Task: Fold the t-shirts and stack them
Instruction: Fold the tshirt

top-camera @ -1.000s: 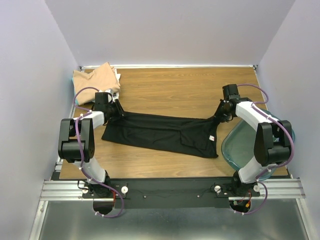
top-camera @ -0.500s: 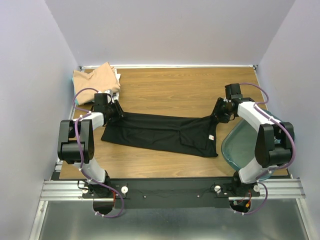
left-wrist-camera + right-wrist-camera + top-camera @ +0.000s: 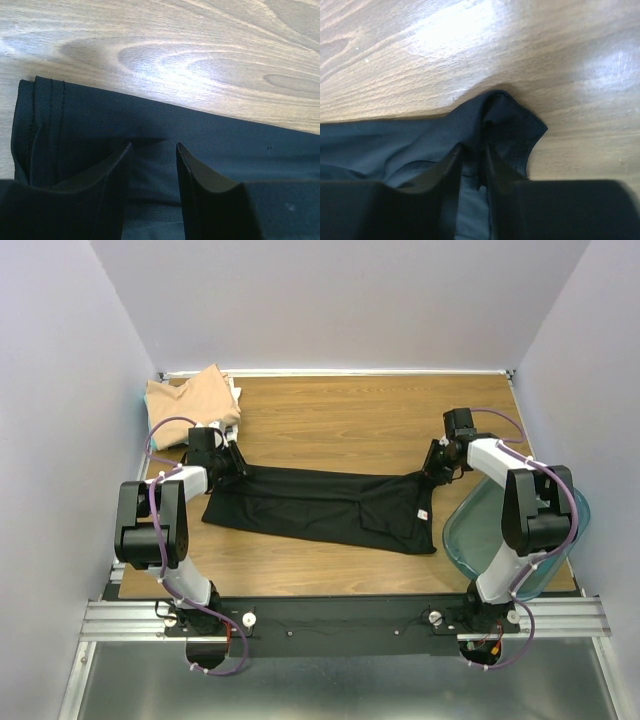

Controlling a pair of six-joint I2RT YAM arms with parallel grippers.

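Observation:
A black t-shirt (image 3: 320,505) lies stretched across the table's middle, with a small white tag (image 3: 423,513) near its right end. My left gripper (image 3: 228,462) is at the shirt's far left corner. In the left wrist view it (image 3: 152,145) stands open, the flat black t-shirt (image 3: 200,135) lying under the gap. My right gripper (image 3: 432,468) is at the shirt's far right corner. In the right wrist view it (image 3: 471,147) is shut narrowly on a raised fold of the black t-shirt (image 3: 395,140). A tan t-shirt (image 3: 195,395) lies folded at the far left corner.
A clear teal plastic bin (image 3: 480,530) sits at the right edge, under the right arm's elbow. Walls close in on three sides. Bare wood (image 3: 340,420) runs behind the black shirt.
The right gripper let go of the shirt's corner, shifted slightly, and has closed on a fold there again. The left arm and the shirt have barely moved.

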